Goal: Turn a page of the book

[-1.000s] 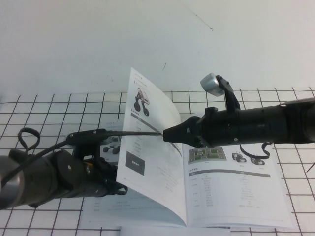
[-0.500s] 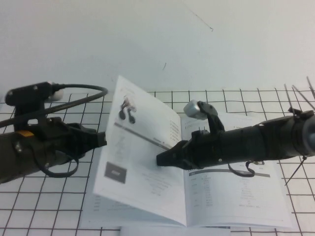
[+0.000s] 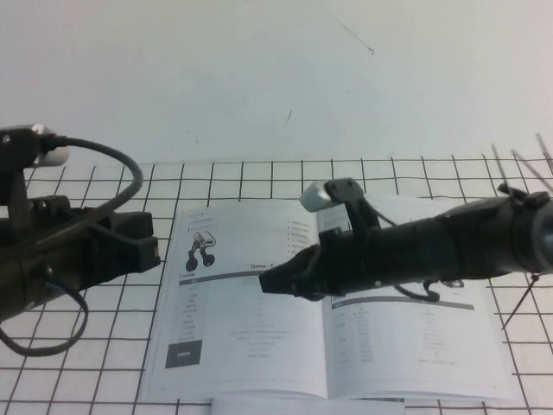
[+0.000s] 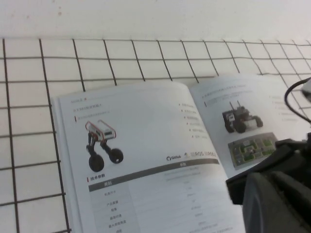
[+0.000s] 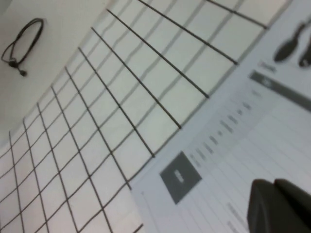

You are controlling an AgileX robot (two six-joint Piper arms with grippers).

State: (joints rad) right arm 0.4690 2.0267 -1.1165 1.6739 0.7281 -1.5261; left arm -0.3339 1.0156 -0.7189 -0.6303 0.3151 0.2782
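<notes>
The book (image 3: pixel 415 346) lies open and flat on the gridded cloth. The page (image 3: pixel 229 320), with a two-wheeled robot photo and a grey bar, lies flat on the book's left side. It also shows in the left wrist view (image 4: pixel 146 141) and the right wrist view (image 5: pixel 272 136). My right gripper (image 3: pixel 265 281) is shut, its tip low over the page just left of the spine. Its fingers (image 5: pixel 286 208) show dark and together. My left gripper (image 3: pixel 145 246) is shut, left of the book and clear of the page. In the left wrist view its fingers (image 4: pixel 260 204) sit before the right gripper's tip (image 4: pixel 232 184).
The white cloth with a black grid (image 3: pixel 95 354) covers the table's near part; bare white surface lies behind it. A second white sheet (image 3: pixel 302 405) pokes out under the book's front edge. Thin rods (image 3: pixel 510 169) stand at the far right. A black cable loop (image 5: pixel 24 41) lies beyond the cloth.
The page went from standing upright to lying flat on the left side. My right gripper moved left and down with it. My left arm drew back to the left, away from the book.
</notes>
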